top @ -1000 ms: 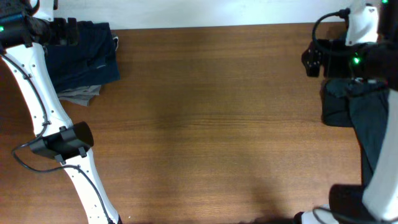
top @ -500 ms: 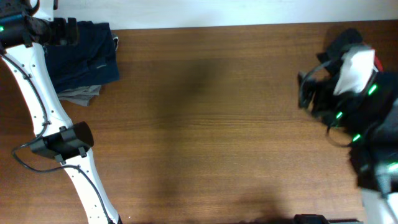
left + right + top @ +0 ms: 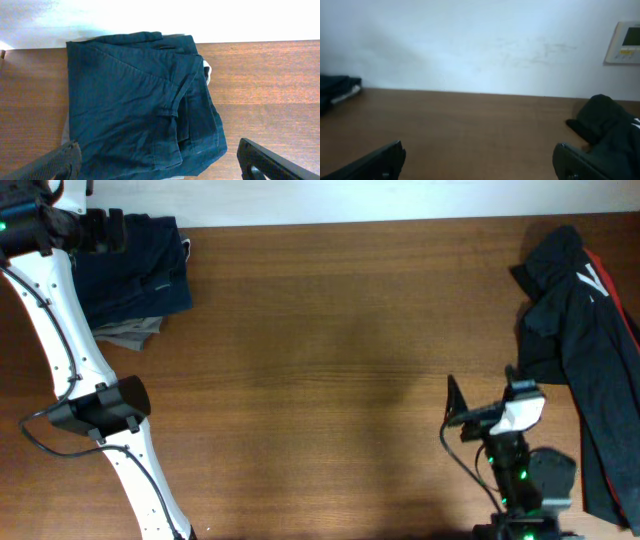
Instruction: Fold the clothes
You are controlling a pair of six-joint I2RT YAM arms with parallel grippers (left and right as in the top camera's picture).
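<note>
At far-left table (image 3: 330, 360) corner, folded navy trousers (image 3: 130, 105) are stacked on grey garment (image 3: 130, 332); left gripper (image 3: 159, 150) is held spread above, empty. Right gripper (image 3: 479, 150), spread & empty, is faced twd white wall (image 3: 470, 40) w/ control panel (image 3: 624, 42). Dark jacket (image 3: 580, 350) is heaped at right edge.

matt navy denim-like trousers (image 3: 135, 115) lie on smooth wood-grain table (image 3: 330, 360).
</note>
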